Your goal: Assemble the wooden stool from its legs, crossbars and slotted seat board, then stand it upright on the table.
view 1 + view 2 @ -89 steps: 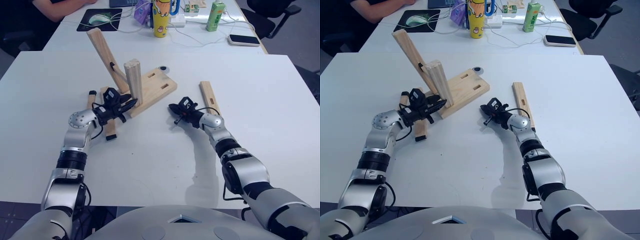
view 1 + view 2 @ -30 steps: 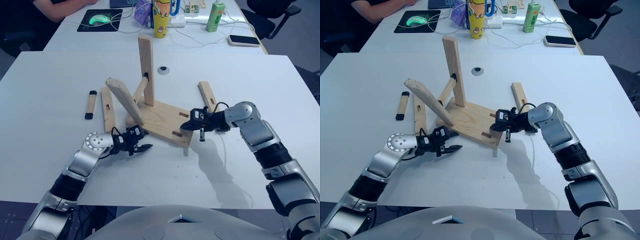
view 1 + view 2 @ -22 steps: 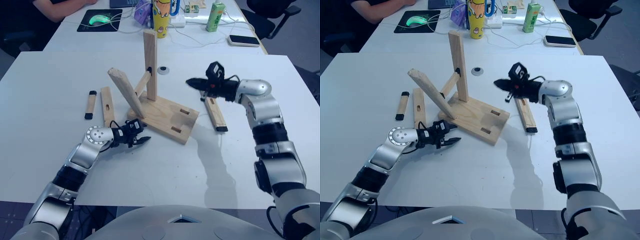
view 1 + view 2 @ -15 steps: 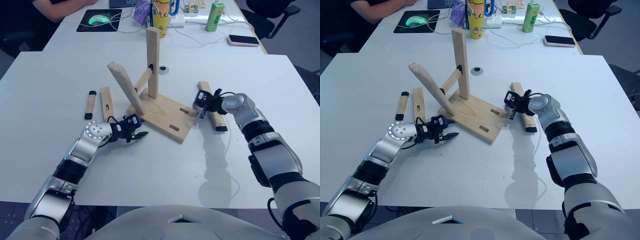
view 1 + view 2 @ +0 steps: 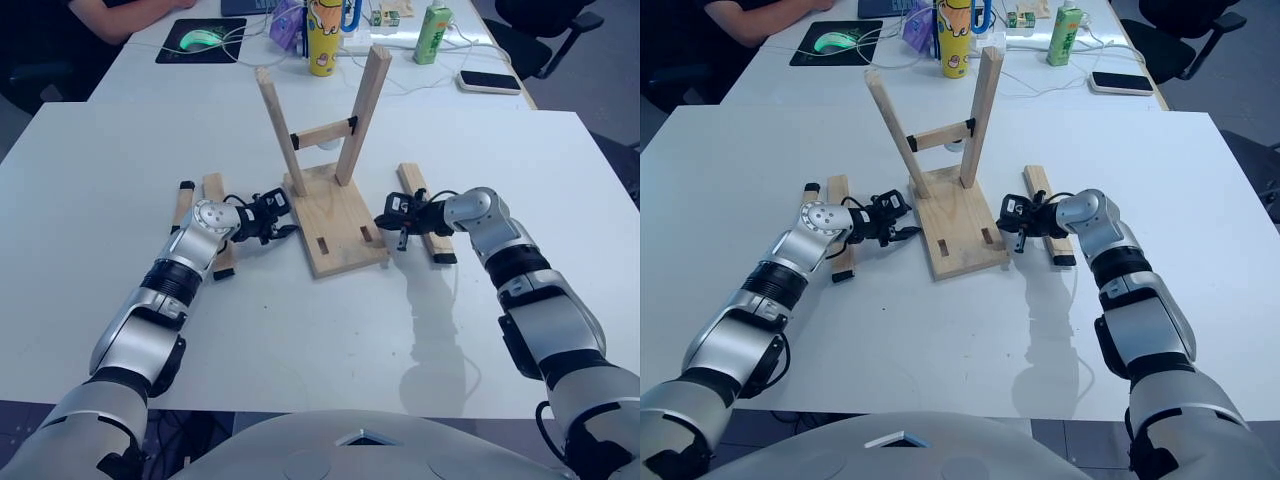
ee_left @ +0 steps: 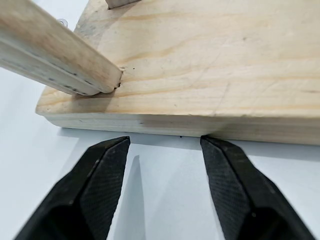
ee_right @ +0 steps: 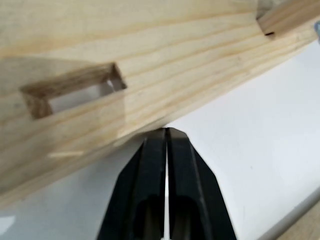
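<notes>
Now the table (image 5: pixel 520 330) carries the seat board (image 5: pixel 335 225) flat at its middle, underside up, between the two arms. Half a second ago the seat board sat skewed, with one corner toward the robot. It has since been turned so that a short end faces the robot. The standing legs (image 5: pixel 362 115) now splay left and right, where earlier one stood nearly in front of the other, and the crossbar (image 5: pixel 322 132) that joins them is seen square-on. Three seconds ago the same piece was turned another way, farther to the left. By my judgement this turn brings the two empty slots (image 5: pixel 322 243) to the near end, handy for the parts not yet fitted. A loose leg (image 5: pixel 411 181) lies just right of the board, under the right forearm. A second loose leg (image 5: pixel 212 188) and a short bar (image 5: pixel 183 203) lie to its left. The left gripper (image 6: pixel 165 142) has come up from the near corner to the board's left edge, its fingers apart and gripping nothing. The right gripper (image 7: pixel 166 131) has its fingers pressed together, tips against the right edge beside a slot, holding nothing.
</notes>
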`<action>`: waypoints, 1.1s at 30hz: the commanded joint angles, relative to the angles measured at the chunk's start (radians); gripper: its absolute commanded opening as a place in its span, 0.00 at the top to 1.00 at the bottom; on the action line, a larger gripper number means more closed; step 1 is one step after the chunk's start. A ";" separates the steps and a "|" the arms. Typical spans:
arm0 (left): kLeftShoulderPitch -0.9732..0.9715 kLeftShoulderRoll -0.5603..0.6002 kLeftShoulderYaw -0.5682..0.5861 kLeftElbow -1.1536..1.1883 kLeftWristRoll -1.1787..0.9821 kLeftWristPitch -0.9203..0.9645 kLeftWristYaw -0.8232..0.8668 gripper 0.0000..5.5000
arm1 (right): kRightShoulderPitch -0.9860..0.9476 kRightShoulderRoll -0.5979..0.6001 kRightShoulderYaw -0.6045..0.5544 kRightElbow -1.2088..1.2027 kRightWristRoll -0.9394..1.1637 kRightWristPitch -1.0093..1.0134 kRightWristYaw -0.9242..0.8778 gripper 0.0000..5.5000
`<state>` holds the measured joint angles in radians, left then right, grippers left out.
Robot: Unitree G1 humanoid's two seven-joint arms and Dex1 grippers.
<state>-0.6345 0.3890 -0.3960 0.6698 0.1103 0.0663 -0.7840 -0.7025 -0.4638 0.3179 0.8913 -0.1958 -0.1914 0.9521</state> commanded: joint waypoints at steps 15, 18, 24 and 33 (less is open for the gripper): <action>0.191 0.035 0.216 -0.172 -0.049 -0.029 0.179 0.52 | 0.280 0.015 -0.043 -0.396 0.062 0.217 -0.139 1.00; 0.326 0.010 0.438 -0.417 -0.190 -0.042 0.304 0.44 | 0.316 0.001 -0.120 -0.504 0.150 0.256 -0.142 1.00; 0.496 -0.044 0.709 -0.541 -0.361 0.066 0.485 0.28 | 0.370 0.065 -0.266 -0.655 0.292 0.323 -0.238 1.00; 0.445 -0.042 0.717 -0.460 -0.401 0.120 0.496 0.06 | 0.404 0.247 -0.357 -0.813 0.371 0.593 -0.560 0.96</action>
<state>-0.1807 0.3386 0.3343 0.1787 -0.3084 0.1748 -0.2894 -0.3222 -0.2485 -0.0294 0.0999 0.1675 0.3847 0.4369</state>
